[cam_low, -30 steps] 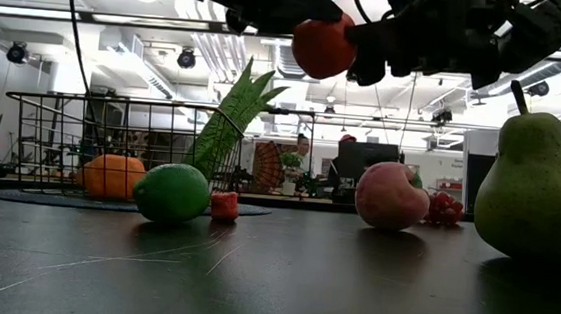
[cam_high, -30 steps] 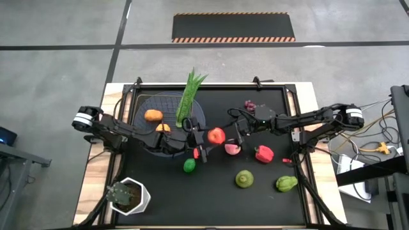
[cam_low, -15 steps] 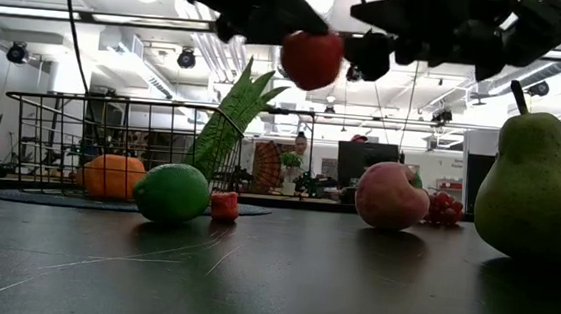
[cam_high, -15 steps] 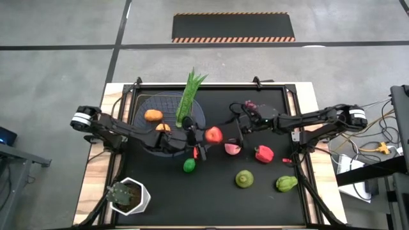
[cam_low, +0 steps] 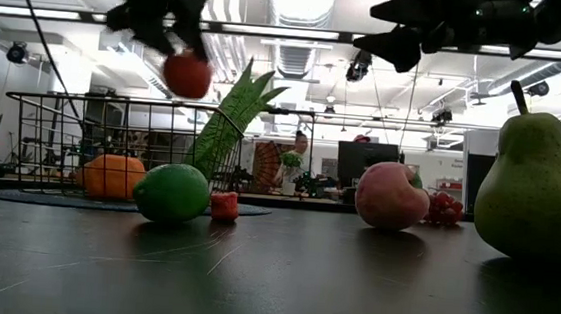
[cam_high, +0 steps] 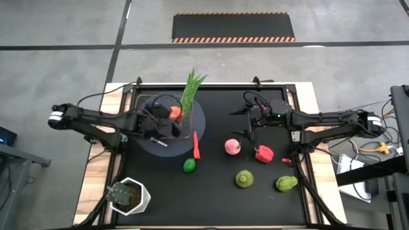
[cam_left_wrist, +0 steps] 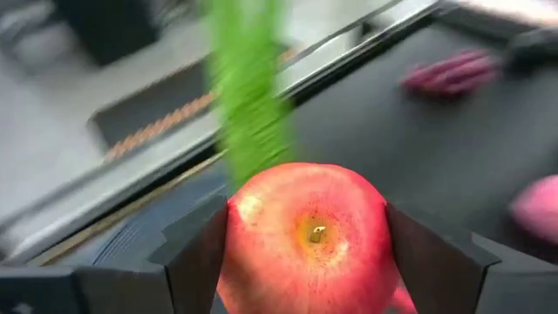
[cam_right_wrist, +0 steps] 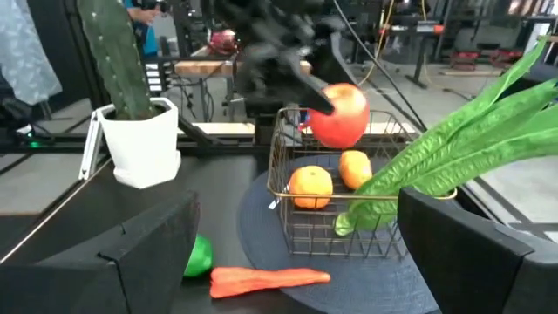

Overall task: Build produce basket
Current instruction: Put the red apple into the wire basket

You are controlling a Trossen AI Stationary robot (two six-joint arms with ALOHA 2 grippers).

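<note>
My left gripper (cam_high: 171, 117) is shut on a red apple (cam_high: 174, 112) above the dark wire basket (cam_high: 148, 102). The basket stands on its round grey disc (cam_high: 199, 124) at the table's far left. Two orange fruits (cam_right_wrist: 310, 186) lie in the basket, and the long green stalk (cam_high: 188, 92) leans out over its rim. My right gripper (cam_high: 241, 128) is open and empty, hovering mid-table near the pink fruit (cam_high: 232, 147). The orange-red carrot (cam_high: 196, 145) and the green lime (cam_high: 189, 165) lie on the mat beside the basket. My left gripper pinches the apple by two opposite sides (cam_left_wrist: 240, 235) between its two fingers (cam_left_wrist: 196, 262), the apple's dimple facing the wrist camera. The fingers come from the table's left, slanting down. The apple (cam_low: 187, 74) is lifted clear, above the basket's rim.
A red pepper (cam_high: 264, 153), a round green fruit (cam_high: 243, 179) and a green pear (cam_high: 285, 184) lie on the near right of the mat. Purple grapes (cam_low: 444, 208) lie at the far side. A white pot with a plant (cam_high: 128, 195) stands at the near left corner.
My left gripper has carried the apple from mid-table toward the table's left and far side, to above the basket. My right gripper, which was right beside the apple, has drawn back toward the table's right edge.
</note>
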